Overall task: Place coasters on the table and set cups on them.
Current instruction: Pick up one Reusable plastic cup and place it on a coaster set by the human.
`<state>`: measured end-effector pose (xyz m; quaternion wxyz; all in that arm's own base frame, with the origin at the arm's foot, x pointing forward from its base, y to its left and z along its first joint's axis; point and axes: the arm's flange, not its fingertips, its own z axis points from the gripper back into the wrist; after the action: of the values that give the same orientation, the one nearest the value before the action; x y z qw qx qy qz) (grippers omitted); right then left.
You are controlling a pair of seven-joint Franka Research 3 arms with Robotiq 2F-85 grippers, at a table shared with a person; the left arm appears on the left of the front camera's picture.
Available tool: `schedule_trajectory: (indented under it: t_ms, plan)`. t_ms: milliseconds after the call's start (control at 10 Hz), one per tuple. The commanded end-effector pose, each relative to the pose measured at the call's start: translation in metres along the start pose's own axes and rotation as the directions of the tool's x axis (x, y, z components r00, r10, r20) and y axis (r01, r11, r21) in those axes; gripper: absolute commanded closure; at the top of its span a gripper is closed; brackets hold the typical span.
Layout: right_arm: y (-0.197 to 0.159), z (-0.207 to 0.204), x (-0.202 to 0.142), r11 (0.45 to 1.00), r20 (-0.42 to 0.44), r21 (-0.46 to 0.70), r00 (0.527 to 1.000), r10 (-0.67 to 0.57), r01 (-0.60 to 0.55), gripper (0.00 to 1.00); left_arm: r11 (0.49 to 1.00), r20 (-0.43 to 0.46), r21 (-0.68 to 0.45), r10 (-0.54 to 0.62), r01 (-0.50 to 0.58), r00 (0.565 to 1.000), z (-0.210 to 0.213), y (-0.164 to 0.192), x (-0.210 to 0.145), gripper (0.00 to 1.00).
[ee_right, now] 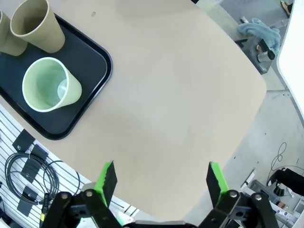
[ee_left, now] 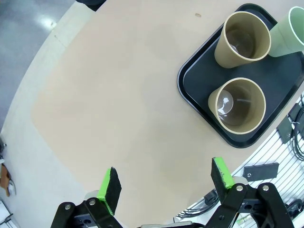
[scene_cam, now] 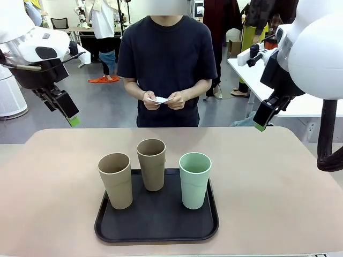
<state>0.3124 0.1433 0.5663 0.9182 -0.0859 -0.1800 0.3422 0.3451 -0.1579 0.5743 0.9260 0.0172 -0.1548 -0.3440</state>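
"Where do your grippers stand?"

"My left gripper (ee_left: 165, 170) hangs above the bare left part of the beige table (ee_left: 118, 95). Its green-padded fingers are spread wide with nothing between them. My right gripper (ee_right: 161, 167) is the same over the table's right part: jaws apart, empty."

"And the cups?"

"All three stand upright on the black tray (scene_cam: 161, 217), near my edge of the table. There's a tan cup (scene_cam: 115, 182) at left, a second tan cup (scene_cam: 151, 166) just behind it toward the middle, and the mint green cup (scene_cam: 194, 182) at right. They are close together."

"Coasters?"

"The person (scene_cam: 167, 59) across the table holds a thin white piece (scene_cam: 161, 99) between right hand (scene_cam: 150, 100) and left hand (scene_cam: 177, 99), at waist height, well apart from the tray. I take it for the coasters, but I can't count them."
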Motion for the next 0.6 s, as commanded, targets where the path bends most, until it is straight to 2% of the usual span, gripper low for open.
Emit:
schedule_trajectory:
  t_ms: [0,200,300,400,500]
  plan:
    - [0.001,-0.006,0.003,1.0,0.017,0.009,1.0,-0.006,0.006,0.0,1.0,0.015,0.002,0.004,-0.004,1.0,-0.004,0.002,0.001,0.0]
    - [0.0,-0.001,0.001,1.0,0.001,0.001,1.0,0.0,0.0,0.0,1.0,0.0,0.0,0.0,0.0,1.0,-0.001,0.0,0.0,0.0]
    - [-0.015,-0.008,-0.017,0.961,0.038,0.275,0.998,-0.049,0.037,0.0,0.958,0.041,-0.268,0.118,-0.103,0.992,0.006,0.014,-0.015,0.0]
    - [-0.042,-0.011,-0.037,0.845,0.085,0.522,0.979,-0.184,0.113,0.0,0.879,0.1,-0.448,0.235,-0.167,0.967,0.019,0.038,-0.025,0.0]
    - [-0.073,-0.018,-0.062,0.692,0.093,0.703,0.944,-0.316,0.162,0.0,0.755,0.105,-0.622,0.345,-0.209,0.933,0.028,0.061,-0.042,0.0]
